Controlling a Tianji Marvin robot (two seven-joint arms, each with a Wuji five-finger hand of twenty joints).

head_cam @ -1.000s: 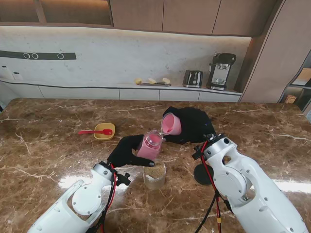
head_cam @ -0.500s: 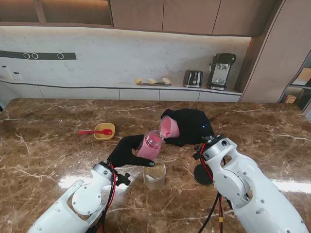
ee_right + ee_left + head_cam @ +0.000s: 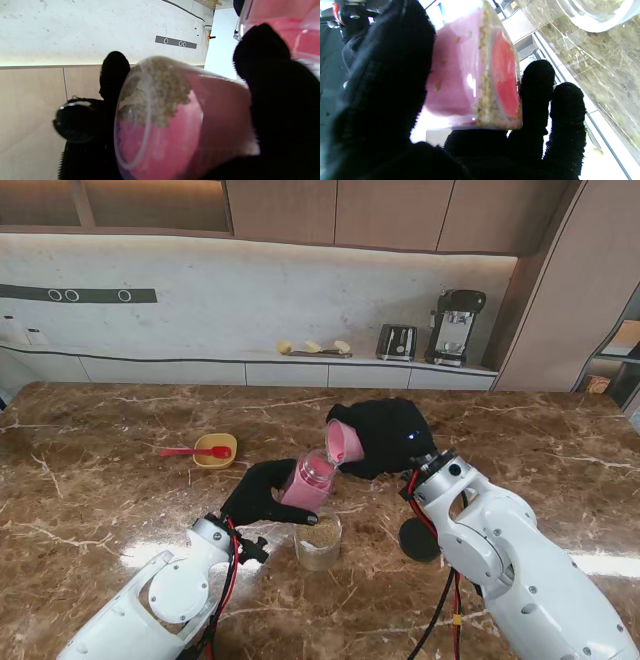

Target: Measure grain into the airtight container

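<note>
- The pink container (image 3: 308, 481) is held up off the table near the middle, tilted, mouth up toward the cup; the left wrist view shows a band of grain (image 3: 486, 100) sitting at its base.
- The left hand (image 3: 262, 491) is wrapped around it, thumb on one side and fingers (image 3: 537, 82) curled round the bottom.
- The pink cup (image 3: 346, 442) is tipped over with its rim right at the container's mouth. Touching or just a hair apart, can't tell from the stand view.
- Right wrist view shows a clump of grain (image 3: 162, 92) piled near the cup's base.
- The right hand (image 3: 390, 436) is closed around the cup from behind.
- Nearer to me than the container is a clear glass (image 3: 318, 541) with grain in it, standing upright on the table.
- A black lid (image 3: 417, 539) lies flat to the right of the glass.
- Off to the left, a yellow bowl (image 3: 214, 451) with a red spoon (image 3: 192, 451) laid across it.
- Brown marble table (image 3: 120, 480); back counter has a toaster (image 3: 397, 341) and a coffee machine (image 3: 454, 326).
</note>
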